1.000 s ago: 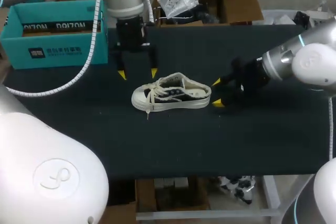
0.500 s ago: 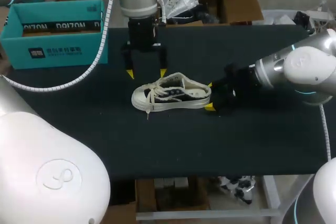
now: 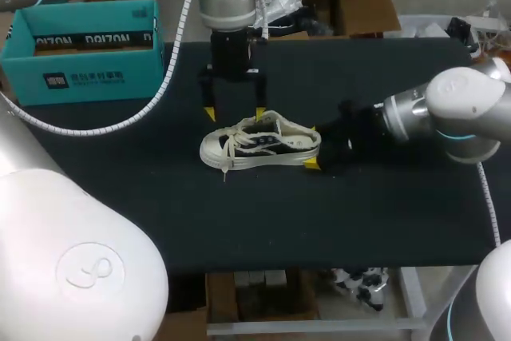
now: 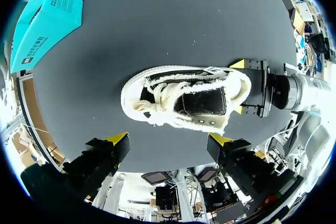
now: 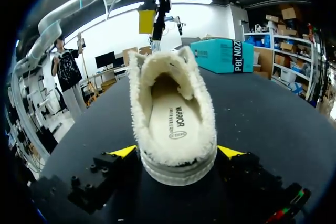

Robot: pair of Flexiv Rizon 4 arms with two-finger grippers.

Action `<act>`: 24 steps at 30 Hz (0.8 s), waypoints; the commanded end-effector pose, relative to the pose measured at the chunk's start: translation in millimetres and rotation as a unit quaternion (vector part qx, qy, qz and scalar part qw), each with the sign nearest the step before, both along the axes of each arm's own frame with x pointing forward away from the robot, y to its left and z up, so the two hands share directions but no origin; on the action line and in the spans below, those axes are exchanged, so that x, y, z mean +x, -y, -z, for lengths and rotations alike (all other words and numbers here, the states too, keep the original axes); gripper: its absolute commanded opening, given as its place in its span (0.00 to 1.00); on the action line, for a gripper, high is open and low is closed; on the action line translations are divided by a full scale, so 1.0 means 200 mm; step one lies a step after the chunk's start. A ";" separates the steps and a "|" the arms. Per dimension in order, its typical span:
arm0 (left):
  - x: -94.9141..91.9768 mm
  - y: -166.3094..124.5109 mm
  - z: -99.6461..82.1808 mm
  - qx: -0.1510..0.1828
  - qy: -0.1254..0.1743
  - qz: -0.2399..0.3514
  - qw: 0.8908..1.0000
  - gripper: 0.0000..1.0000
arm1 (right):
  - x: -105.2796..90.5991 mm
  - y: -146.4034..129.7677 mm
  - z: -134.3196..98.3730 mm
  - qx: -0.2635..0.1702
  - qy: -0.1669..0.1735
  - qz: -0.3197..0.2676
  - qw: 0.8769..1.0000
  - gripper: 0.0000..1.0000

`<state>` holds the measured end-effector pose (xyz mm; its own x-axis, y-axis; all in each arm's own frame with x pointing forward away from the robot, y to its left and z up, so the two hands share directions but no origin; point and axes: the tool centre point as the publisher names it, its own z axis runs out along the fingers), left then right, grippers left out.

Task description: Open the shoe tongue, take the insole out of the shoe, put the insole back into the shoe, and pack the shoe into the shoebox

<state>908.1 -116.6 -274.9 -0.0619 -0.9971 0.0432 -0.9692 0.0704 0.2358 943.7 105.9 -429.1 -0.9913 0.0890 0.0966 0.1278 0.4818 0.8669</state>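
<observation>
Two grippers bracket one shoe point(image 3: 259, 143), which sits on its sole on the black table point(image 3: 239, 221), laced, with its toe turned toward the shoebox side. Well off to the shoe's left and farther back stands the teal shoebox point(image 3: 84, 53). The left gripper point(image 3: 234, 111) hangs over the shoe's far flank, about level with the laces, fingers spread and holding nothing. Inside the shoe the insole point(image 5: 176, 121) lies flat in its place, plain to see from the right wrist view. At the shoe's heel sits the right gripper point(image 3: 313, 147), likewise unclenched. One yellow tip stands just beside each side of the heel, and I see no squeeze on it.

The tongue looks not yet opened, so the risks lie in that first step. If the right gripper shuts too low or off-centre on the rounded heel, the shoe could pivot or skid on the cloth. If the left gripper comes down on the laces rather than the tongue, it may lift the whole shoe or snag a loop. The fleecy lining may also drag on the insole.

The tongue itself is buried under laces and fleece and hard to make out. Whether the right tips actually touch the heel is unclear. From the right wrist view the shoe's toe is hidden behind its collar.
</observation>
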 end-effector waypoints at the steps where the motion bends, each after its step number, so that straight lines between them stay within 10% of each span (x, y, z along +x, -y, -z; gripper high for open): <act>1: 0.00 0.03 0.00 0.007 0.002 -0.001 1.000 1.00 | 0.03 -0.02 0.05 0.010 -0.003 -0.005 1.000 1.00; 8: -0.01 0.07 0.02 0.015 0.007 -0.007 1.000 1.00 | 0.04 -0.02 0.06 0.026 0.001 0.003 1.000 1.00; 10: -0.02 0.09 0.02 0.019 0.012 -0.008 1.000 1.00 | 0.04 -0.02 0.05 0.023 0.005 0.013 1.000 0.00; 24: 0.07 0.30 0.08 0.057 0.013 -0.022 0.998 1.00 | 0.05 -0.04 0.07 0.022 0.007 0.010 1.000 0.00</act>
<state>909.3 -164.5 -283.1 -0.0153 -0.9996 -0.0243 -0.9826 0.0106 0.1853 949.4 110.2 -433.2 -0.9907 0.1050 0.0864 0.1244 0.4434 0.8876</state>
